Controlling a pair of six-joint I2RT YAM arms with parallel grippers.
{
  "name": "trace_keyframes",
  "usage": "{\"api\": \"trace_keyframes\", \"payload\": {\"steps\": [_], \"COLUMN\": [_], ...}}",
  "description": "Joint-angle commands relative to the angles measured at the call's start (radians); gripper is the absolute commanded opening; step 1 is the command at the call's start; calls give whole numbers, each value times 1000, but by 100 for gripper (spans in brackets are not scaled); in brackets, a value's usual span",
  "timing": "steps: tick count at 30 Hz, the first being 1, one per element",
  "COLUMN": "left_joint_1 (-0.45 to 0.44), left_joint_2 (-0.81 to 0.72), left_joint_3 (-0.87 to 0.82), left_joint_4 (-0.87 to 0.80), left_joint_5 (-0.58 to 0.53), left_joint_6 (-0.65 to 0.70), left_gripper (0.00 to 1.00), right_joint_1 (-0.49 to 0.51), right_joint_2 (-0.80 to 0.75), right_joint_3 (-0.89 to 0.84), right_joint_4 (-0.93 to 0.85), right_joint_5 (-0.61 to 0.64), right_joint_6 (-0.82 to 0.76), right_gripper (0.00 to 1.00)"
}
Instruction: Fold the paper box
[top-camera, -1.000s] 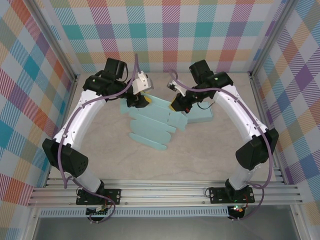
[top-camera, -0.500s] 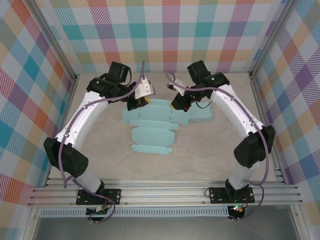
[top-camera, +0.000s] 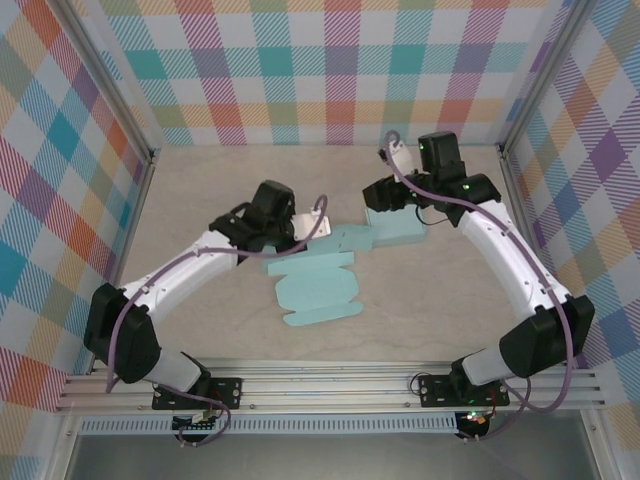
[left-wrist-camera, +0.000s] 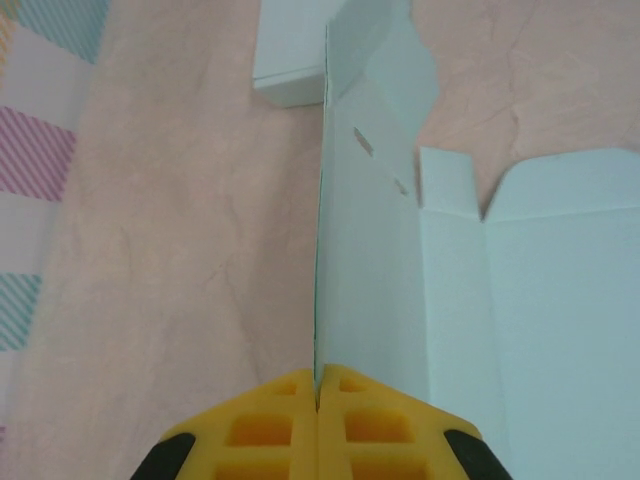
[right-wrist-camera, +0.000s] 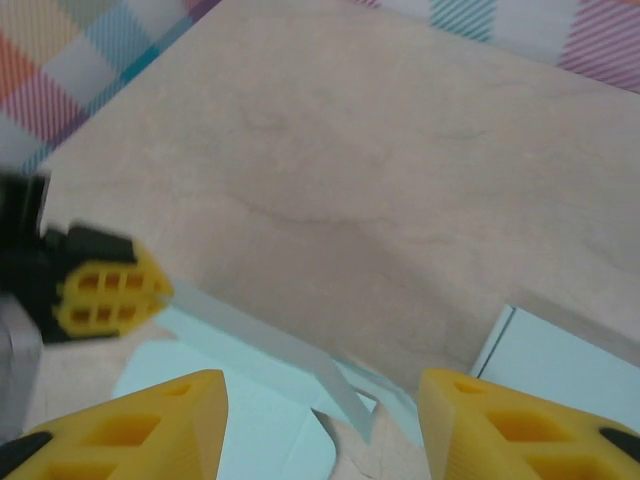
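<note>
My left hand (left-wrist-camera: 318, 385) has just pinched an upright flap of the paper box (top-camera: 318, 288), which lies mid-frame on the table (top-camera: 200, 190). Farther back, upper right, my right hand (right-wrist-camera: 320, 400) has let go and spread, so I judge the left now folds alone.

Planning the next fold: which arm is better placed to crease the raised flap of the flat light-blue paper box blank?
Likely left: the left gripper is shut on the raised flap of the light-blue paper box blank, holding it upright; the right gripper is open, holding nothing.
</note>
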Motion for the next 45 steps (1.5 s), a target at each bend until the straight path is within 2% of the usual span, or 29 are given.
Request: {"api": "trace_keyframes", "payload": {"steps": [1,4,8,11,14,21,31,40,45], "left_joint_1": [-80,-150,-220,-251,-271,-276,-277,-277,-279], "left_joint_2": [-70,-114,-115,-73,-31,11,52,74,65], "left_joint_3": [-135,-269,-376,-409,-415,-409,-394,-390,-384], "left_joint_4": [334,521,672,721,748,758,749,760,759], "left_joint_5": [-229,-317,-404,-461,-504,-522,-545,-559,-561], "left_joint_6": [-26,-46,-82,-94,-87,-62,-63,-43,-29], "left_gripper": [0,0,0,0,0,0,0,0,0], "right_joint_1": [2,1,2,3,8,23,65,90,90], "right_joint_2": [-13,-5,15,42,64,150,266,286,284], "right_joint_3": [-34,-73,-136,-177,-211,-178,-97,-104,-137], "right_joint_4": [49,48,59,67,99,97,74,98,165], "right_joint_5": [72,63,87,81,68,80,62,0,-62], "right_joint_6": [254,370,463,503,533,528,501,510,545], "right_gripper": [52,52,52,54,60,71,70,66,52]}}
